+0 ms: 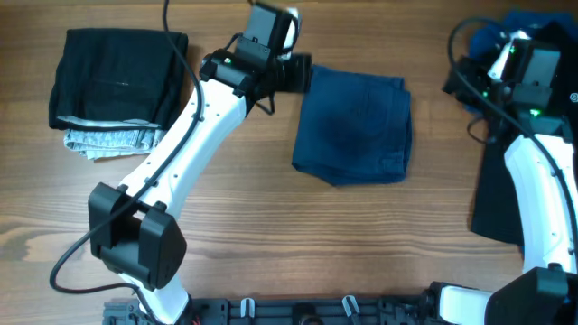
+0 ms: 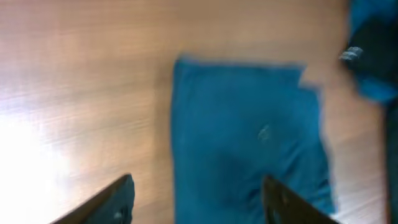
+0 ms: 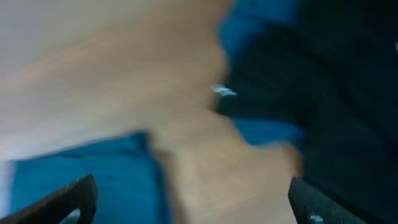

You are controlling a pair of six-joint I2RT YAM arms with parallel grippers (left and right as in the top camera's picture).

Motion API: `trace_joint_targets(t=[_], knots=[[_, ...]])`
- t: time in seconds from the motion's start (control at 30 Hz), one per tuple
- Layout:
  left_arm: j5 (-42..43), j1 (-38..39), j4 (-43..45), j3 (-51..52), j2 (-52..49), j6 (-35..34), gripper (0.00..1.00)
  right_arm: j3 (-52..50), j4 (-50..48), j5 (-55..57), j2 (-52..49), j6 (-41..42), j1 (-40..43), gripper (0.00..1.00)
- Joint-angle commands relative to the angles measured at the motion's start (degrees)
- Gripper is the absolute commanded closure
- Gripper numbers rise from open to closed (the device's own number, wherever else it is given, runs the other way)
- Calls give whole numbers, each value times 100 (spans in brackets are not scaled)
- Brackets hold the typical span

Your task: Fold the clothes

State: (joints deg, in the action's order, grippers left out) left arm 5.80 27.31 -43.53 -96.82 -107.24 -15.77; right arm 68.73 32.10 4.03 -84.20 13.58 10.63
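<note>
Two claws, both spread, neither holding cloth: left gripper (image 2: 198, 200) by far left corner of navy shorts (image 1: 352, 126), folded, mid-table; right gripper (image 3: 193, 202) beside unfolded pile (image 3: 348, 93), far right. Advice: raise left gripper straight, fingers clear of fold; square loose corners before stacking.

I see a wooden table (image 1: 271, 226) filling the overhead view, its warm brown boards running left to right with fine, streaked grain. A darker swirl of grain (image 1: 27, 244) marks the surface in the lower left of that view. Along the bottom edge sits a black rail (image 1: 271, 311) carrying a few small pale hooks (image 1: 347, 301). In the left wrist view, a bright patch of glare (image 2: 25, 155) washes out the wood on the left side. Both wrist views are blurred.
</note>
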Motion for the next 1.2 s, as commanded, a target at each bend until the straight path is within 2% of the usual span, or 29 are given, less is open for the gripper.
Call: trace_joint_targets(t=[0.0, 0.07, 0.1, 0.17, 0.37, 0.47, 0.57, 0.63, 0.7, 0.8, 0.87, 0.9, 0.97, 1.0, 1.07, 1.17], knots=[[295, 216, -313, 413, -234, -179, 32, -90, 122, 715, -68, -2, 48, 1], [422, 411, -356, 664, -260, -470, 39, -90, 122, 715, -68, 0, 48, 0], [417, 529, -389, 798, -260, -566, 52, -90, 122, 715, -68, -2, 48, 0], [417, 879, -341, 1128, -267, -754, 96, -90, 122, 715, -68, -2, 48, 1], [238, 1777, 398, 1519, -433, -1502, 96, -90, 122, 715, -68, -2, 48, 1], [114, 1974, 658, 1519, -800, -1502, 96, -90, 125, 715, -68, -2, 48, 0], [-35, 1974, 774, 1519, -1300, -1563, 96, -90, 122, 715, -68, -2, 48, 1], [-678, 1891, 632, 1519, -1681, -1965, 96, -90, 122, 715, -68, -4, 48, 0], [-691, 1711, 363, 1519, -1832, -1963, 95, -90, 122, 715, -68, -2, 48, 1], [-1287, 1209, -225, 1517, -1810, -1915, 93, -90, 125, 715, -68, -2, 48, 1], [-2061, 514, -361, 1517, -1810, -1875, 88, -90, 122, 715, -68, -4, 48, 1], [-2275, 181, -160, 1517, -1810, -1700, 82, -90, 122, 715, -68, -2, 48, 1], [-2363, -431, 682, 1513, -1810, -1294, 65, -90, 122, 715, -68, -2, 48, 0], [-2352, -796, 1113, 1460, -1810, -1141, 52, -90, 122, 715, -68, 0, 48, 1], [-2142, -1303, 1241, 1117, -1810, -1123, 48, -90, 122, 715, -68, -2, 48, 1], [-1154, -1633, 656, 227, -1537, -841, 40, -90, 122, 715, -68, -2, 48, 1]])
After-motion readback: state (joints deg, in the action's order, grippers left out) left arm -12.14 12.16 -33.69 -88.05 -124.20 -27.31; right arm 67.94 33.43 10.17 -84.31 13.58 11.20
